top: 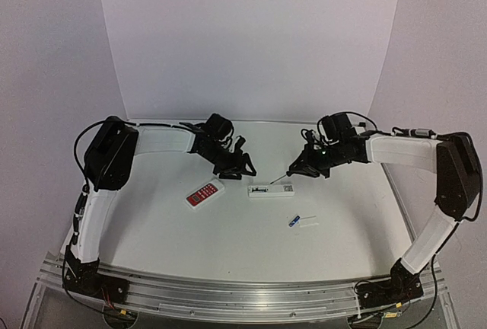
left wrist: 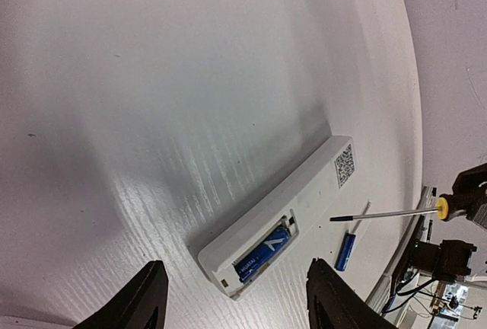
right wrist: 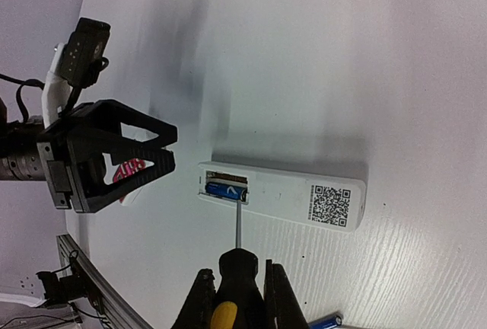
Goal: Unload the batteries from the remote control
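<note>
The remote control (top: 270,190) lies back up mid-table with its battery bay open at the left end. One blue battery (left wrist: 264,254) (right wrist: 227,189) sits in the bay. A second battery (top: 293,221) (left wrist: 346,250) lies loose on the table nearer the front. My right gripper (right wrist: 240,295) is shut on a screwdriver (right wrist: 239,268) with a black and yellow handle, whose tip rests at the bay's edge beside the battery. My left gripper (left wrist: 236,302) (top: 232,165) hovers open just behind and left of the remote's bay end, holding nothing.
A shorter red-faced remote (top: 204,193) lies left of the white one. A thin white piece (top: 308,221) lies beside the loose battery. The aluminium rail (top: 243,295) runs along the near edge.
</note>
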Controlling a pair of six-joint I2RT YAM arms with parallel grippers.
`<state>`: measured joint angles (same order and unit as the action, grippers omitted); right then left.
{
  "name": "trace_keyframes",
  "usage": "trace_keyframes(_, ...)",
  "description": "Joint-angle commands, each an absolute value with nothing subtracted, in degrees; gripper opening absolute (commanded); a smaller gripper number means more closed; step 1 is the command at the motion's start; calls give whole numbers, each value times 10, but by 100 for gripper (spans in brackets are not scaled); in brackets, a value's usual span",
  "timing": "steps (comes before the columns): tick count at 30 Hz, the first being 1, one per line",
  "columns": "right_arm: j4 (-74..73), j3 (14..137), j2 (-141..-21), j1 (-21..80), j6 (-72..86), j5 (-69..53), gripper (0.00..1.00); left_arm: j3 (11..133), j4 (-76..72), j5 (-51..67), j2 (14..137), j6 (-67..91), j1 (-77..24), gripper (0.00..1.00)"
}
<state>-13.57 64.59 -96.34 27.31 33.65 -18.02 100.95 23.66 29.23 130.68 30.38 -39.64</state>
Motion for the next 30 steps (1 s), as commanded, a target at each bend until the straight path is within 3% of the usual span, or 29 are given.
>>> trace_keyframes(1,-126,677,-987,273,349,-182,0,1012,214,318,1322,316,-402,59)
trace_keyframes(30,-121,679,-1026,274,367,-219,0,1014,247,318,1357,306,-408,31)
